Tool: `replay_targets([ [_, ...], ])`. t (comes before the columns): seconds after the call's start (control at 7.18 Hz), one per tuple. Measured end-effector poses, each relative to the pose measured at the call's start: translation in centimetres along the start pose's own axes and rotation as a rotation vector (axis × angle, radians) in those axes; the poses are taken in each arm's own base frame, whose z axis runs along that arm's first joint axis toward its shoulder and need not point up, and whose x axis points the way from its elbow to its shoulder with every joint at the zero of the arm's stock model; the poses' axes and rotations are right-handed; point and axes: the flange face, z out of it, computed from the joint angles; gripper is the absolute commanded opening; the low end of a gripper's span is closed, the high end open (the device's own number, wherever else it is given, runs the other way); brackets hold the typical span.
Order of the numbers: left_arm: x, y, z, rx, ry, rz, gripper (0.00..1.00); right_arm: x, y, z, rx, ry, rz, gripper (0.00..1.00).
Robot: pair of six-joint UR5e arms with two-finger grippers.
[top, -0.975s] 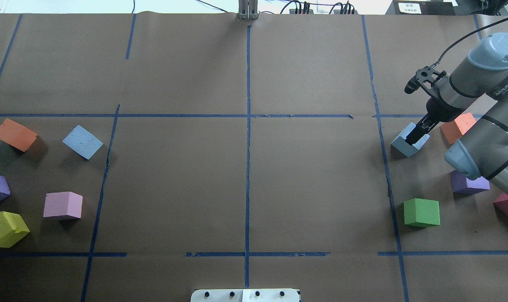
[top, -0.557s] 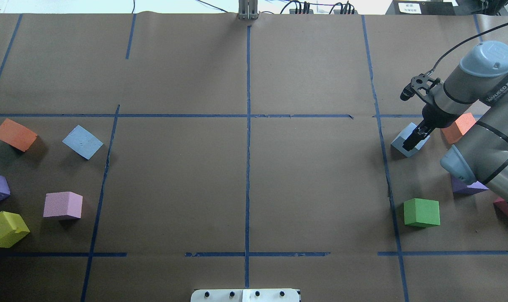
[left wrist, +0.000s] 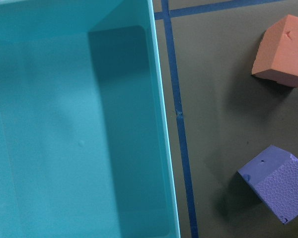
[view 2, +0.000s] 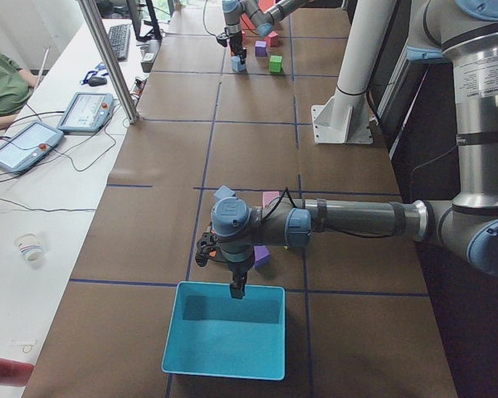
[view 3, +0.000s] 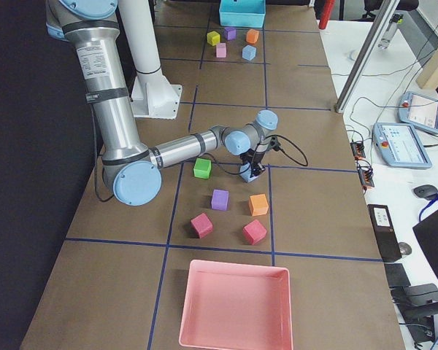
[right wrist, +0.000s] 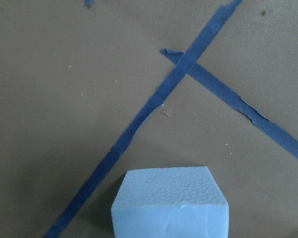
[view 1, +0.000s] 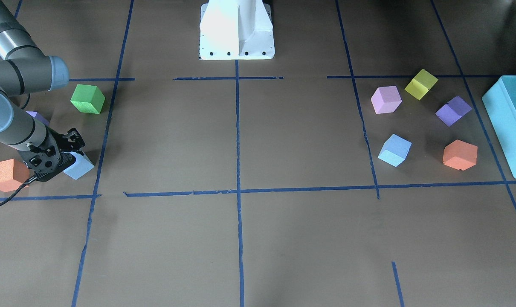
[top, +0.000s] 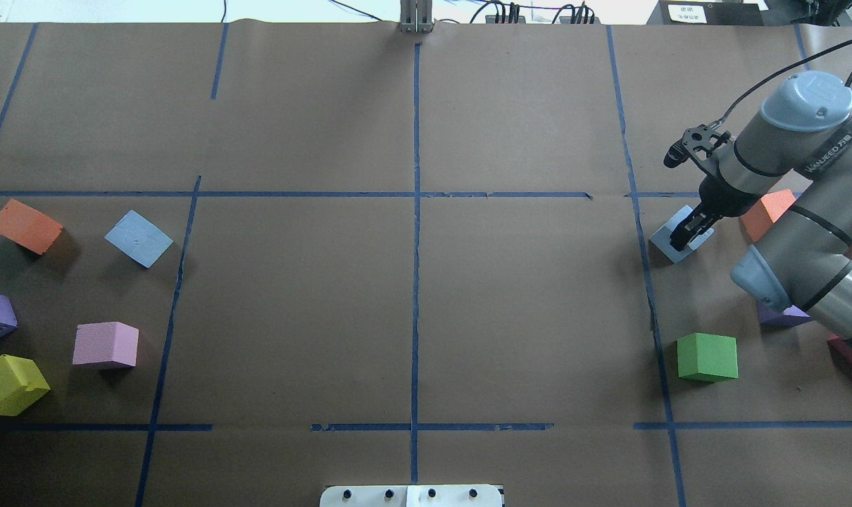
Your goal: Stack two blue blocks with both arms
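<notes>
In the front-facing view, the right gripper [view 1: 71,156], a black two-finger pincer, is clenched on the first pale blue foam cube [view 1: 81,167], out on the robot's right of the white base post [view 1: 236,30] and further from the robot than the green foam cube [view 1: 88,99]. The second pale blue foam cube [view 1: 394,150] sits alone on the brown paper on the post's opposite side, near an orange foam cube [view 1: 459,154]. From overhead, the right gripper [top: 688,230] has a finger on either side of the first pale blue foam cube [top: 668,243], well to the right of the post's white foot plate [top: 412,496]. The second pale blue foam cube [top: 139,238] lies well to its left. In the exterior left view, the left gripper [view 2: 236,290] hangs over the near rim of the teal plastic box [view 2: 224,365], far from the post [view 2: 357,66]; I cannot tell whether its pincer is released or clenched. In the exterior right view, the right gripper [view 3: 253,169] stands on the first pale blue foam cube [view 3: 249,176]. The left wrist view looks into the teal plastic box [left wrist: 161,124], with an orange foam cube [left wrist: 283,49] and a purple foam cube [left wrist: 275,188] beside it. The right wrist view shows the first pale blue foam cube [right wrist: 171,203] low and centred, below crossing blue tape lines [right wrist: 154,106].
</notes>
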Motion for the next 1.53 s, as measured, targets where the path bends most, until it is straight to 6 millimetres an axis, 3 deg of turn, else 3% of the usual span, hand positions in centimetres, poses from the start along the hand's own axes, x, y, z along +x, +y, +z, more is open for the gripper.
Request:
replay_targets([
  [0.14, 0.0, 0.0, -0.1, 0.001, 0.0, 0.001, 1.0, -2.0, -1.8, -1.1, 0.025, -0.014, 0.101, 0.33],
  [0.28, 0.1, 0.0, -0.1, 0.002, 0.0, 0.001, 1.0, -5.4, -4.2, -2.0, 0.044, -0.037, 0.215, 0.34],
  [0.7, 0.2, -0.1, -0.2, 0.005, -0.001, 0.005, 1.0, -19.5, -12.7, -3.5, 0.095, -0.102, 0.505, 0.36],
  [0.98, 0.2, -0.1, -0.2, 0.005, -0.001, 0.006, 1.0, -29.5, -18.6, -3.2, 0.131, -0.096, 0.663, 0.37],
  [1.11, 0.2, -0.1, -0.2, 0.004, -0.001, 0.006, 1.0, -32.9, -20.9, -2.5, 0.134, -0.082, 0.703, 0.41],
  [1.25, 0.2, -0.1, -0.2, 0.003, -0.001, 0.005, 1.0, -35.0, -22.4, -1.8, 0.131, -0.068, 0.725, 0.63],
  [1.39, 0.2, -0.1, -0.2, 0.003, -0.001, 0.004, 1.0, -36.2, -22.9, -1.1, 0.125, -0.059, 0.73, 0.98],
  [1.53, 0.2, -0.1, -0.2, 0.004, 0.0, 0.004, 1.0, -36.9, -23.0, -0.6, 0.126, -0.05, 0.725, 0.99],
])
